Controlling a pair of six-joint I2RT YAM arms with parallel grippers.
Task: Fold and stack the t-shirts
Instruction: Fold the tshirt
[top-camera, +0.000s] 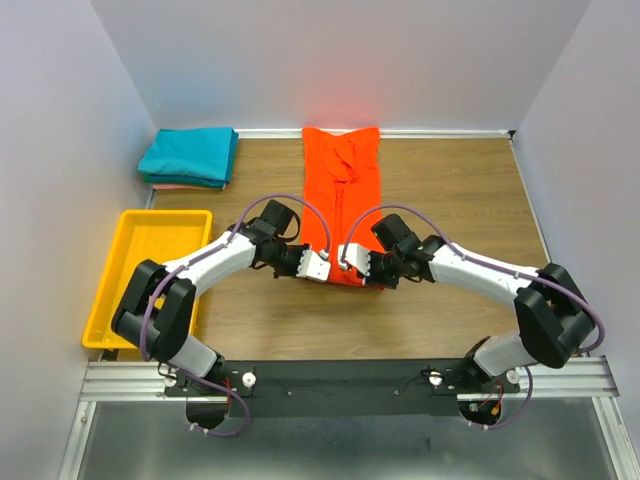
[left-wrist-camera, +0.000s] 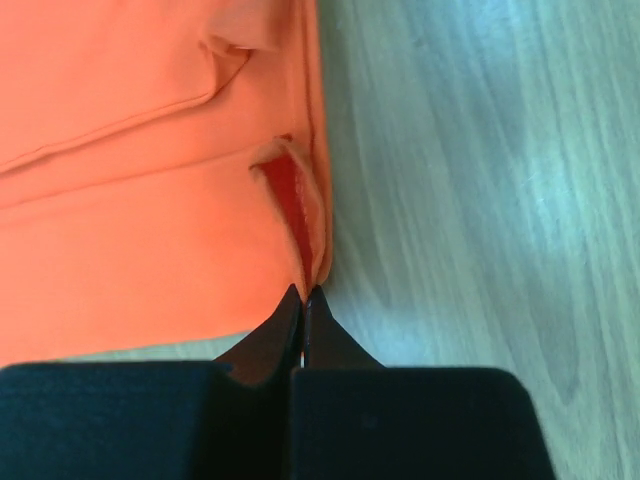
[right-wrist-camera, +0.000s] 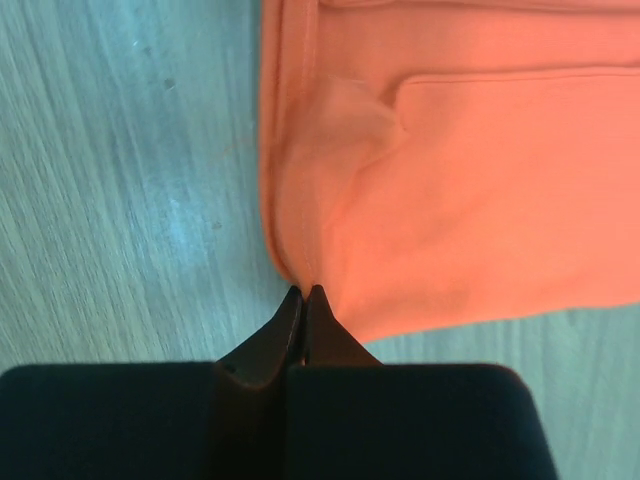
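Note:
The orange-red t-shirt (top-camera: 340, 190) lies folded into a long narrow strip down the middle of the table. My left gripper (top-camera: 325, 270) is shut on its near left corner, and the left wrist view shows the jaws (left-wrist-camera: 305, 292) pinching the hem of the cloth (left-wrist-camera: 130, 230). My right gripper (top-camera: 347, 262) is shut on the near right corner, and the right wrist view shows it (right-wrist-camera: 303, 292) pinching the shirt's edge (right-wrist-camera: 480, 200). A folded teal t-shirt (top-camera: 188, 153) lies on a pale pink one (top-camera: 185, 185) at the back left.
A yellow plastic tray (top-camera: 150, 280) sits at the near left beside the left arm. White walls close in the table at the back and both sides. A metal rail (top-camera: 345, 375) runs along the near edge.

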